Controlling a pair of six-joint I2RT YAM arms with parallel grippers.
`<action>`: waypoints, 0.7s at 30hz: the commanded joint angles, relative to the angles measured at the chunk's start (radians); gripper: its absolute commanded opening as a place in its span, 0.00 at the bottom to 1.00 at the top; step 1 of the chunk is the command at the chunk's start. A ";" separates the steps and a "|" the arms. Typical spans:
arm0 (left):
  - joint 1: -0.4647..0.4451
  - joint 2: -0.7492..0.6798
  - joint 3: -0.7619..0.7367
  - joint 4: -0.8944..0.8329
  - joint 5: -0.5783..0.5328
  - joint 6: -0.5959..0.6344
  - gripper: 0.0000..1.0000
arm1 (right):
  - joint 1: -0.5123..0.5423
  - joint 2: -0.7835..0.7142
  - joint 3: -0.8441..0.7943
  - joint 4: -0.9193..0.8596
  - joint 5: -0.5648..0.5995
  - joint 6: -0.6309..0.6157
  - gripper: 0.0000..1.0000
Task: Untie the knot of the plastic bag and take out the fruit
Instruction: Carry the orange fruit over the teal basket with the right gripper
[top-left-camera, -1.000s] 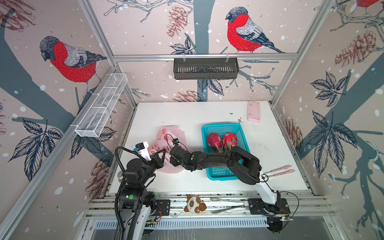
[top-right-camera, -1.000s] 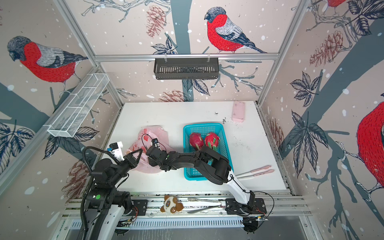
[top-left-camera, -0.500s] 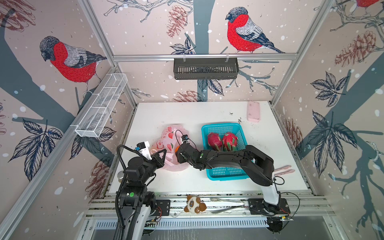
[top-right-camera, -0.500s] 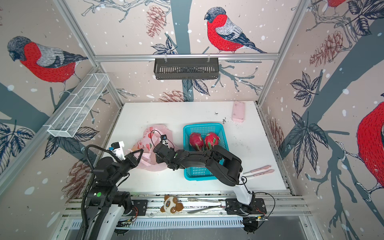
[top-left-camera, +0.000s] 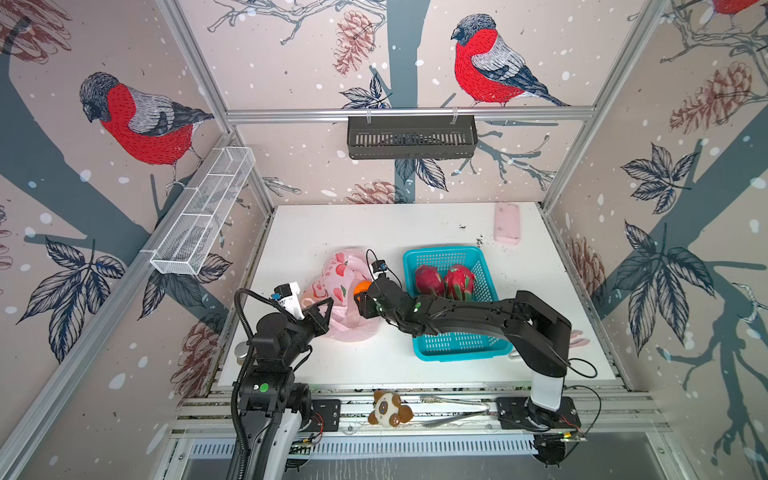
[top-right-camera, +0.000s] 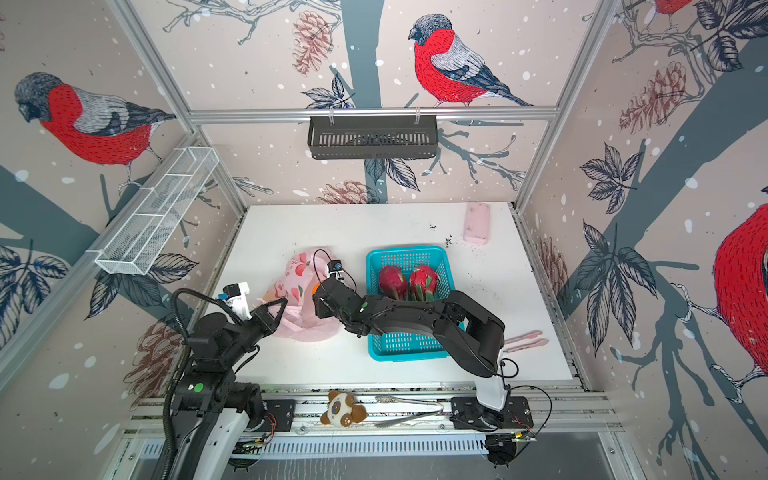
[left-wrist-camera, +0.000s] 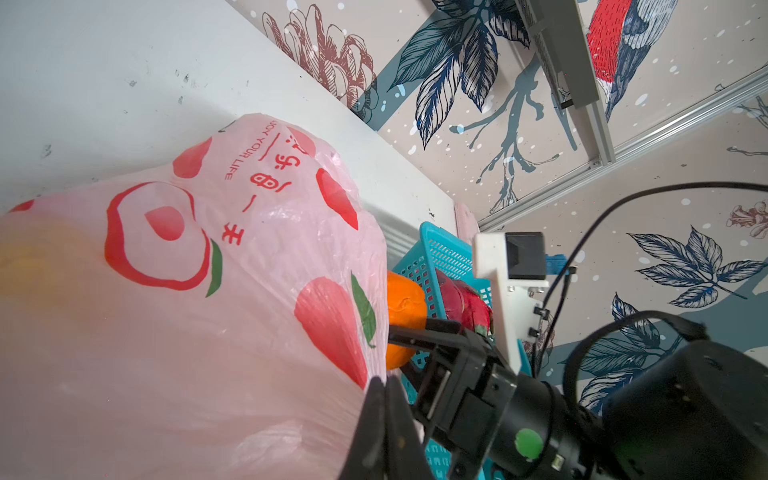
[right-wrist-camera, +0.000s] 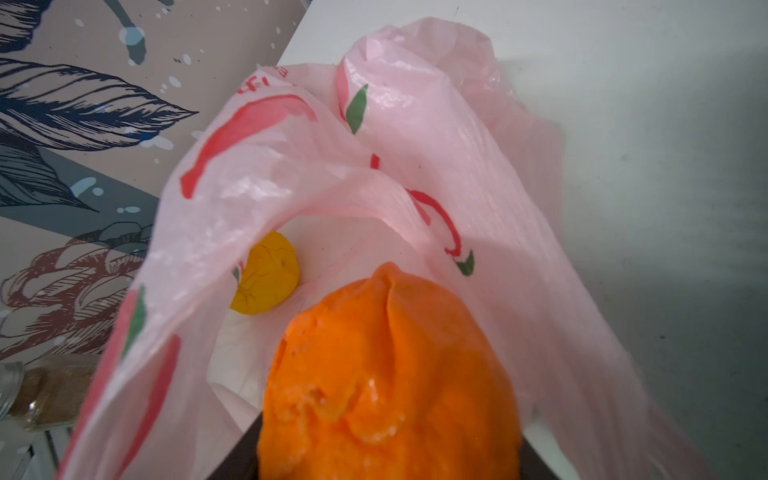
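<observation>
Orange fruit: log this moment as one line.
left gripper: shut on plastic bag | right gripper: shut on orange fruit at bag mouth | yellow fruit: in bag | dragon fruits: in basket

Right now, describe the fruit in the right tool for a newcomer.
On the white table, a pink bag lies left of the teal basket. At the bag's mouth, on the basket side, the right tool grips a round orange fruit. It's the only orange one: the basket's two red fruits are scaly, and the yellow fruit sits inside the bag.
</observation>
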 joint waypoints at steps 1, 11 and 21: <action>-0.001 0.007 -0.005 0.073 -0.026 0.017 0.00 | 0.011 -0.043 -0.003 0.000 -0.028 -0.013 0.40; -0.001 0.089 0.014 0.161 -0.057 0.075 0.00 | 0.047 -0.193 -0.014 -0.118 -0.018 -0.049 0.39; -0.001 0.193 0.105 0.176 -0.031 0.185 0.00 | 0.019 -0.417 -0.103 -0.257 0.125 -0.059 0.39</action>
